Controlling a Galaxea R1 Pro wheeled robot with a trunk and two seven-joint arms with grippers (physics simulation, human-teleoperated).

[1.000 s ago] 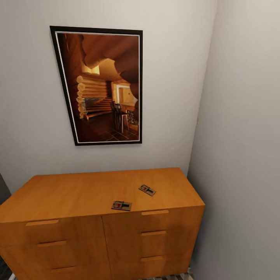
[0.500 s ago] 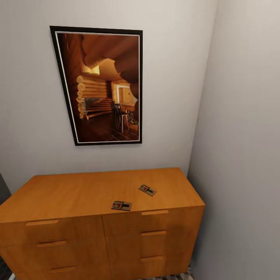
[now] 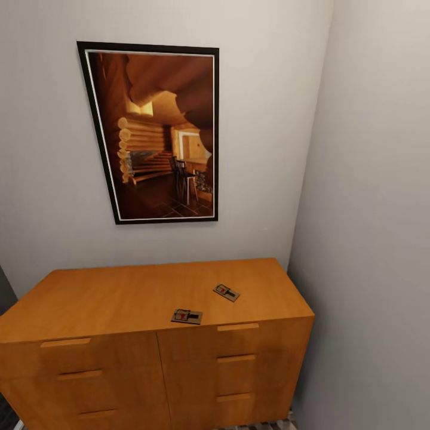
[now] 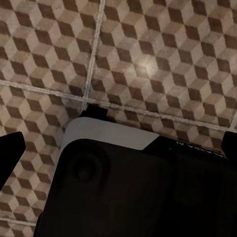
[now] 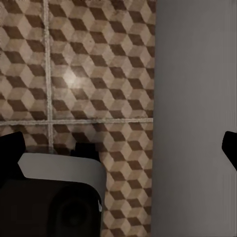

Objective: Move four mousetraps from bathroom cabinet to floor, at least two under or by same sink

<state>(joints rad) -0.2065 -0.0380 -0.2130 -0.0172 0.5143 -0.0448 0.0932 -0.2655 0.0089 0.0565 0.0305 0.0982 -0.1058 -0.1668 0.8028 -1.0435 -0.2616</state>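
Note:
Two mousetraps lie on the flat top of the orange-brown cabinet (image 3: 119, 298): one (image 3: 187, 316) near the front edge, the other (image 3: 227, 292) a little further back and to the right. Each is a small tan board with dark wire and a red mark. All drawer fronts are closed. The sink is out of view. My left gripper (image 4: 118, 145) hangs open over the cube-patterned bathroom floor (image 4: 148, 59), its dark fingertips (image 4: 10, 150) wide apart and holding nothing. Above the same floor pattern (image 5: 89, 59), my right gripper (image 5: 121, 148) is open too, with nothing between its fingers.
A framed picture (image 3: 158, 131) hangs on the wall above the cabinet. A grey wall (image 3: 370, 239) closes the corner on the cabinet's right and stands beside the right gripper (image 5: 197, 98). My dark and white base (image 4: 138, 197) sits below both grippers.

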